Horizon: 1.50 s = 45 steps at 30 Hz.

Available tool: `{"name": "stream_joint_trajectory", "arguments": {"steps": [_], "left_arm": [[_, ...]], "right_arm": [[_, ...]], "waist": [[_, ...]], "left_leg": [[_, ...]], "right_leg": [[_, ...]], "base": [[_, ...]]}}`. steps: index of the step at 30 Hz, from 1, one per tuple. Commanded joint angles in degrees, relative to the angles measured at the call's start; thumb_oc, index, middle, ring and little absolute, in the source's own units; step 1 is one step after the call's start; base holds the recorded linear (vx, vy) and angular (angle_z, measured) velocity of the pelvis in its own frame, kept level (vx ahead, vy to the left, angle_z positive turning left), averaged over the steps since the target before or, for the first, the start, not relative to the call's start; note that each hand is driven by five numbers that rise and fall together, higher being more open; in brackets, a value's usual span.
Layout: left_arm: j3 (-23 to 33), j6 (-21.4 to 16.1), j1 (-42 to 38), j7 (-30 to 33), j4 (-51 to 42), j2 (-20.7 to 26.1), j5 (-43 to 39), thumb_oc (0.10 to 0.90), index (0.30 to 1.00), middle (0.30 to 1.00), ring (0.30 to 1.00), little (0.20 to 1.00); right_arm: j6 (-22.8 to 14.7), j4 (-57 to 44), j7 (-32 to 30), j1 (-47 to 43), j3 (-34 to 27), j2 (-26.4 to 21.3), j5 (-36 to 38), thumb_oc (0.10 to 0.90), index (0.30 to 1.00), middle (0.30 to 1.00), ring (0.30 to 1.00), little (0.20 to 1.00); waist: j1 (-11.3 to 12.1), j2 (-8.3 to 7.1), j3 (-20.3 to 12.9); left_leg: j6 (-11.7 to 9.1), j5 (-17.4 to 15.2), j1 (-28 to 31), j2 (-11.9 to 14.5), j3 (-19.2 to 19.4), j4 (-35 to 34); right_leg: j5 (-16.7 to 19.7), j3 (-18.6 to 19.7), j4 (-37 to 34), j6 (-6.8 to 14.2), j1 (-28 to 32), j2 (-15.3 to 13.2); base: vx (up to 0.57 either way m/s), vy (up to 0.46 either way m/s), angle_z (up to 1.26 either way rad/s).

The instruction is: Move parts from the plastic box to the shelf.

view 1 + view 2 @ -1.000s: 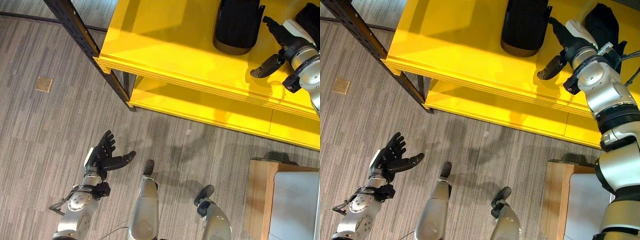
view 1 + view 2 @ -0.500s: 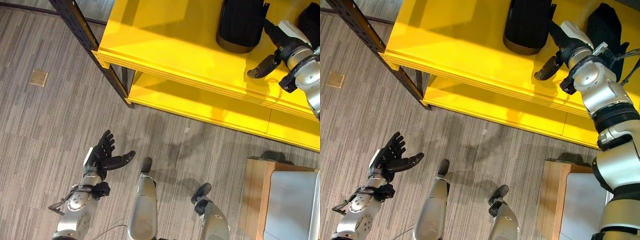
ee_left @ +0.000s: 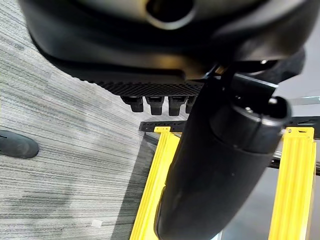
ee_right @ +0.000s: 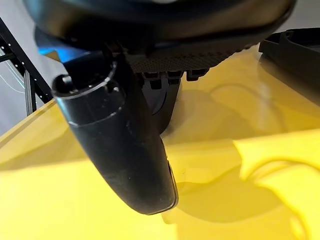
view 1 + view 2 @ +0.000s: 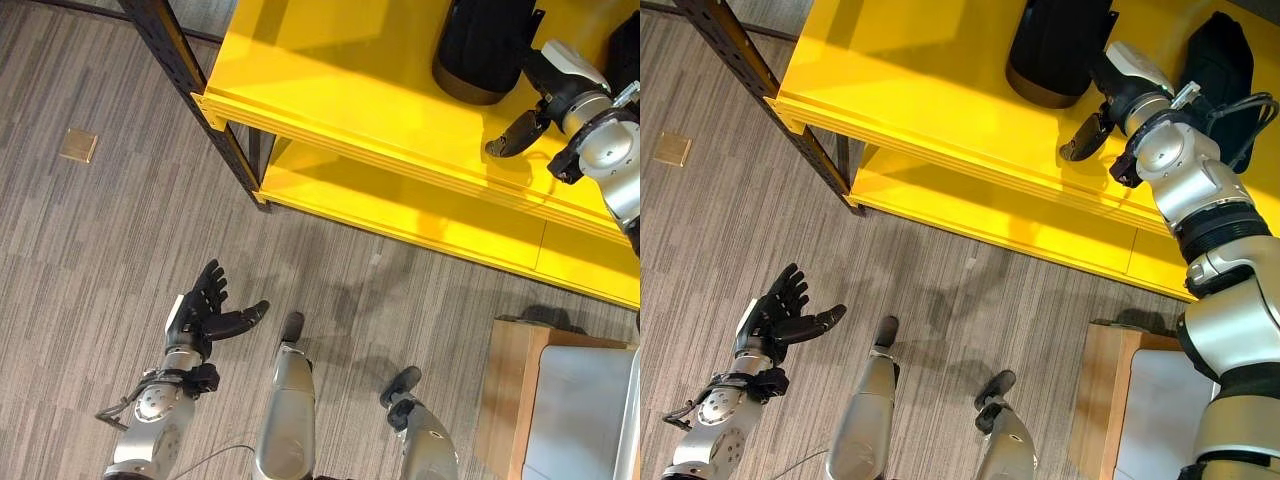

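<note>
Right wrist view showed the right hand [image 4: 125,135] with its thumb hanging straight and its fingers extended, curled round nothing, over the yellow shelf [image 5: 340,90]. Straight ahead of those fingertips stood the dark part [image 5: 1055,50], just beyond them; whether the tips touched it could not be told. From the head cameras the part sat on the top board to the robot's left of the hand, its long axis running away from the robot, front to back, with the broader rounded end pointing toward the shelf's front edge. A second dark part [image 5: 1215,55] lay on the hand's other side, so the hand sat between the two.

The left hand [image 5: 205,315] hung low over the grey floor [image 5: 90,260], fingers spread and empty, well apart from the shelf. The right hand was plainly the nearer. The plastic box [image 5: 585,415] sat on a wooden stand [image 5: 510,390] at the robot's right, well apart from both hands.
</note>
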Motion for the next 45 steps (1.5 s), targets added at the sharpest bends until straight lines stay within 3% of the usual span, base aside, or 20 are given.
{"name": "stream_joint_trajectory", "arguments": {"steps": [1,12,23,33,45], "left_arm": [[3.7,-5.9,1.1,0.3,-5.2,3.2,-1.2,0.9,1.0,1.0,1.0,1.0],[3.5,-5.8,0.9,0.7,-5.0,2.8,-1.2,0.9,1.0,1.0,1.0,1.0],[3.4,-5.4,1.1,0.5,-5.3,1.9,-0.7,0.9,1.0,1.0,1.0,1.0],[4.2,-5.2,0.8,0.8,-4.9,1.2,0.7,0.9,1.0,1.0,1.0,1.0],[4.7,-5.1,0.8,0.6,-4.7,1.1,1.0,0.9,1.0,1.0,1.0,1.0]], "right_arm": [[-1.5,-0.1,-4.1,-10.8,1.3,-0.6,-0.3,0.9,1.0,1.0,1.0,1.0],[-1.2,0.8,-3.6,-8.8,1.0,1.1,-1.3,0.9,1.0,1.0,1.0,1.0],[-0.3,2.5,-0.7,-4.9,3.6,1.5,-7.2,0.9,1.0,1.0,1.0,1.0],[-0.8,-9.5,4.0,2.6,4.8,-2.9,-11.6,0.9,1.0,1.0,1.0,1.0],[-1.1,-12.0,4.7,4.1,4.1,-5.1,-11.9,0.9,1.0,1.0,1.0,1.0]], "waist": [[0.2,-1.89,-1.3],[0.3,-1.44,-0.2],[-0.1,-1.58,0.5],[-1.7,-2.67,0.4],[-2.1,-3.11,0.2]], "left_leg": [[2.8,0.9,-1.9,-1.2,0.0,-2.6],[2.9,1.0,-2.7,-1.2,-0.2,-2.1],[2.9,0.8,-2.9,-1.0,0.0,-1.8],[2.9,0.5,-2.3,-0.4,0.6,-1.6],[2.9,0.5,-1.8,-0.2,0.7,-2.0]], "right_leg": [[-6.3,4.3,5.1,0.7,7.5,2.6],[-7.1,4.6,5.2,0.3,6.9,2.9],[-7.0,4.7,5.5,0.3,6.7,2.9],[-7.1,5.4,5.6,0.3,6.5,3.1],[-6.9,5.5,5.3,0.5,6.8,3.1]], "base": [[0.0,0.0,0.0],[0.0,0.0,0.0],[0.0,0.0,0.0],[-0.01,0.006,-0.05],[0.0,0.0,0.0]]}}
